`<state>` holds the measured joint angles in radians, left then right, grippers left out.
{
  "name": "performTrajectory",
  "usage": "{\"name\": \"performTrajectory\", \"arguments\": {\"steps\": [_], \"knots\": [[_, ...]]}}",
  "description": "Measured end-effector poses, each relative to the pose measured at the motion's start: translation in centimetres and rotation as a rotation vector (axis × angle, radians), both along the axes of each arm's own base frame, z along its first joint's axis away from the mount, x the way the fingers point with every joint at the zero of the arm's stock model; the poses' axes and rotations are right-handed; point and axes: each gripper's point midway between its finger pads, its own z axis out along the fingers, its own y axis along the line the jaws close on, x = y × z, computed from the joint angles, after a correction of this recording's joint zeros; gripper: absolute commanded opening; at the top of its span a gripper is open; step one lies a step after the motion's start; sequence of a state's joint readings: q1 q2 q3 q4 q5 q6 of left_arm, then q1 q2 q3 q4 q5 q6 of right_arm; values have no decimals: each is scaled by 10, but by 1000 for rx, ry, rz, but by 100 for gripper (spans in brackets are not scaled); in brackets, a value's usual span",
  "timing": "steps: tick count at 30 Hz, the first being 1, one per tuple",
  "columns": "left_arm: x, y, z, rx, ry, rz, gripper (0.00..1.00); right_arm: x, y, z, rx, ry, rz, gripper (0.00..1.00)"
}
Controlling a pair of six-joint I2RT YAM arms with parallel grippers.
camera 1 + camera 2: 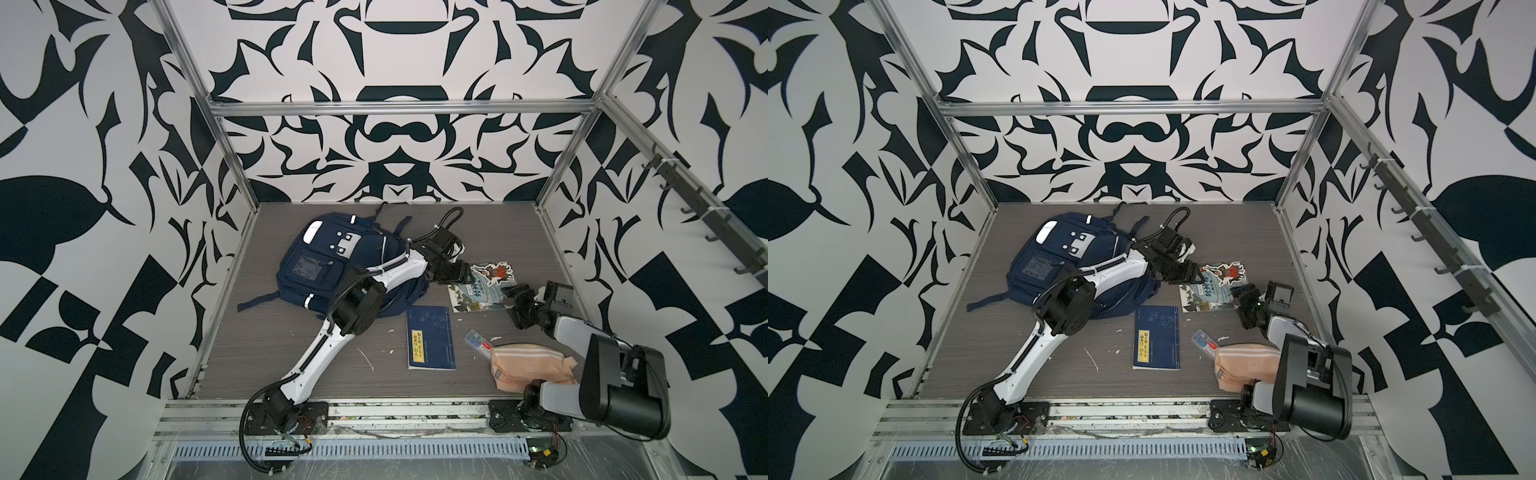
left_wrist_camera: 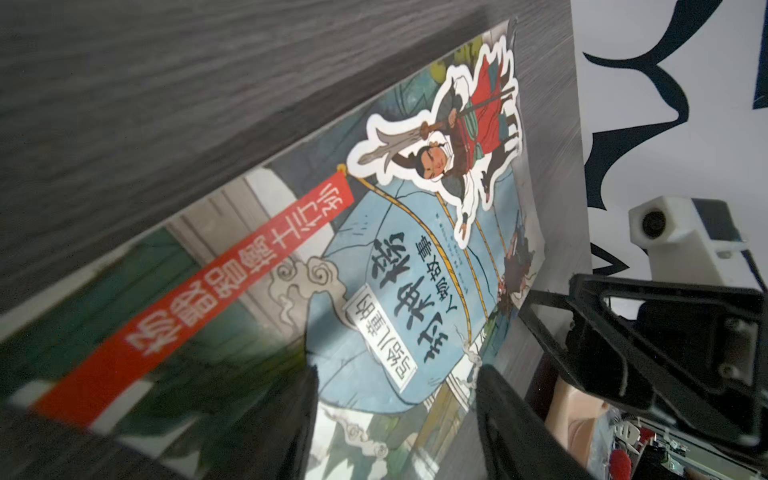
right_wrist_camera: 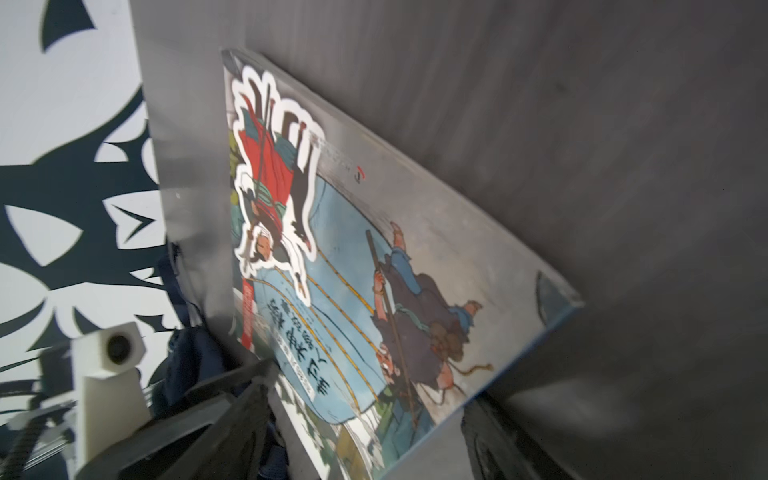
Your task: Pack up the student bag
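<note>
Evidently the step is lifting the illustrated book (image 1: 478,291) at centre right of the counter (image 1: 266,332); the left pincer (image 1: 463,272) and right pincer (image 1: 512,296) flank it, both with jaws apart, holding nothing; better to tip one edge up first, then pinch near the spine so pages stay together; the student bag (image 1: 328,266) lies flat at upper centre-left, under the left arm; whether its main compartment is unzipped I cannot tell; nothing shows inside.

L tool (image 1: 466,271) jaws apart, low; R tool (image 1: 514,294) same, opposite.
</note>
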<state>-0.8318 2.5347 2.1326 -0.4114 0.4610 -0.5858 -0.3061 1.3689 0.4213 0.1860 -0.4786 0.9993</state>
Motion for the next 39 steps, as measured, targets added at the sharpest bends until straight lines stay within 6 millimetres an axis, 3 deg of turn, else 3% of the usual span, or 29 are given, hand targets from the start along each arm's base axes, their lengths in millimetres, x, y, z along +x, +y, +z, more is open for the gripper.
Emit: {"name": "performTrajectory", "arguments": {"steps": [10,17,20,22,25,30,36,39], "knots": [[-2,-5,-3,-21,-22,-15,59,50,3,1,62,-196,66,66],[-10,-12,-3,-25,-30,-31,59,68,18,-9,179,-372,124,42],[-15,-15,-4,-24,-29,-40,59,68,22,-5,221,-458,122,28],[-17,-16,-3,-28,-29,-47,59,67,22,2,215,-505,123,25],[-19,-16,-4,-30,-32,-54,59,64,26,3,211,-501,129,21],[-21,-15,-4,-29,-36,-65,59,62,29,1,170,-451,155,1],[-27,-11,-2,-22,-21,-83,63,54,29,-7,118,-356,170,0],[-33,2,1,-4,6,-82,66,42,33,-8,73,-274,212,0]]}}
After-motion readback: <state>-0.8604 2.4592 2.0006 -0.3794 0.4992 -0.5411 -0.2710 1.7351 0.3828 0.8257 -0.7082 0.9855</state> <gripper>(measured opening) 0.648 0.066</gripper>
